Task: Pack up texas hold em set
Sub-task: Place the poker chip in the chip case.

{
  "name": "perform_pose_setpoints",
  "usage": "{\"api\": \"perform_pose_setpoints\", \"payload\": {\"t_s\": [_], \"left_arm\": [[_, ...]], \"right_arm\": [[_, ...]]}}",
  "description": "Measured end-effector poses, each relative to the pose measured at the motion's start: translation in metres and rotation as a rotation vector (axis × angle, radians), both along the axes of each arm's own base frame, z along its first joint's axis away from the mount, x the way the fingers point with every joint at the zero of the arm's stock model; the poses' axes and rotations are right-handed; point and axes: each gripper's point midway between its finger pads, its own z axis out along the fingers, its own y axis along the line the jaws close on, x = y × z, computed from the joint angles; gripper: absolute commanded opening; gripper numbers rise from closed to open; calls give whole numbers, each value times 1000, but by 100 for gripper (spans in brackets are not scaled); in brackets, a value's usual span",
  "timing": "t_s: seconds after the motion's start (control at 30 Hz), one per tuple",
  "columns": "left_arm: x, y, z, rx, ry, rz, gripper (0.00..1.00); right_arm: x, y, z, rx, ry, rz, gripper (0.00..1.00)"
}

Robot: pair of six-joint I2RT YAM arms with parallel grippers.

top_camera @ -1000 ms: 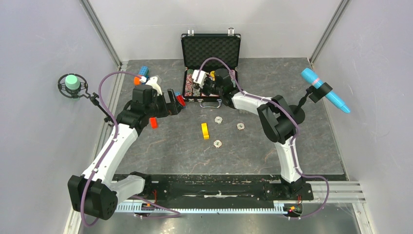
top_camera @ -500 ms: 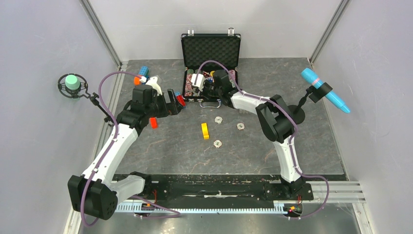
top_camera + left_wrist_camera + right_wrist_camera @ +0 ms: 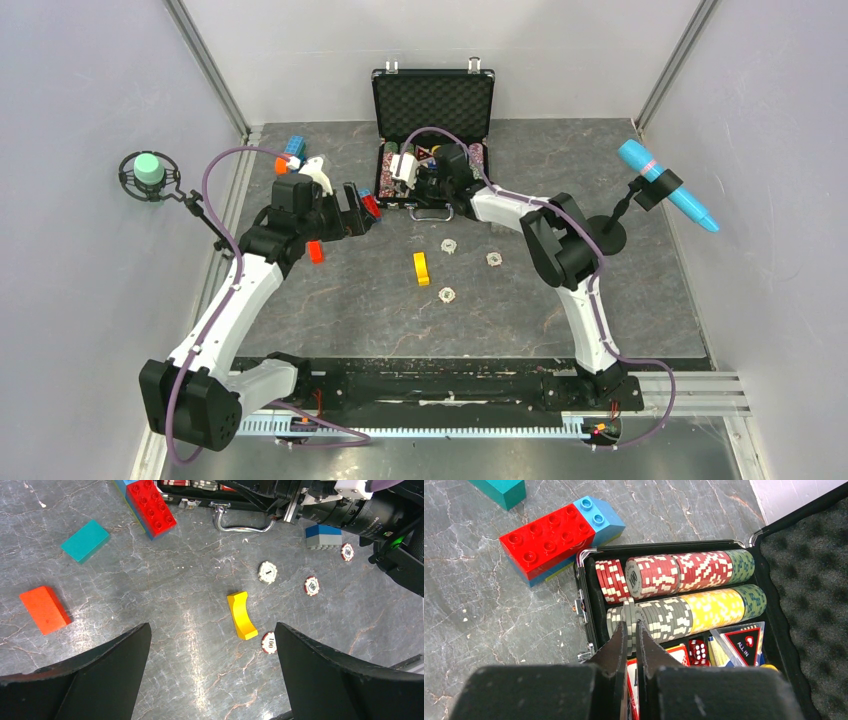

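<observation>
Three loose poker chips [image 3: 449,245] lie on the table [image 3: 330,300], on the near side of the right gripper [image 3: 408,172], which reaches into the open briefcase [image 3: 433,100].

From the left wrist, the left gripper [image 3: 212,630] gapes wide and empty. Four chips lie ahead of it, with a yellow block [image 3: 242,615] among them.

From the right wrist, the jaws are shut at the grey chip row [image 3: 664,617]; I cannot tell whether they pinch a chip. The rows look mostly filled, so the strays and the lid remain.

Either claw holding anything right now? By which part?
Left claw open, empty. Right claw shut at the grey chips; whether it pinches one cannot be told.
</observation>
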Motion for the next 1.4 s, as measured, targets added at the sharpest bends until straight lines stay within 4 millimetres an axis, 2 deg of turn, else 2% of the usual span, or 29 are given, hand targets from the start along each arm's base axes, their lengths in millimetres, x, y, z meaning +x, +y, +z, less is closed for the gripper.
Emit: {"api": "perform_pose_setpoints", "payload": {"t_s": [0.3,0.67,1.23,1.4], "left_arm": [[0,1,0,0,0,2,100],[0,0,0,-3,1,-2,100],[-1,-1,0,-9,2,-8,100],[-1,-1,0,-9,2,-8,100]], "right_arm": [[5,-2,-4,-28,-8,-9,5],[6,-6,-17,-68,3,-19,27],[7,-8,-16,-51,-15,-36,31],[7,-12,-5,-21,-28,-68,32]]}}
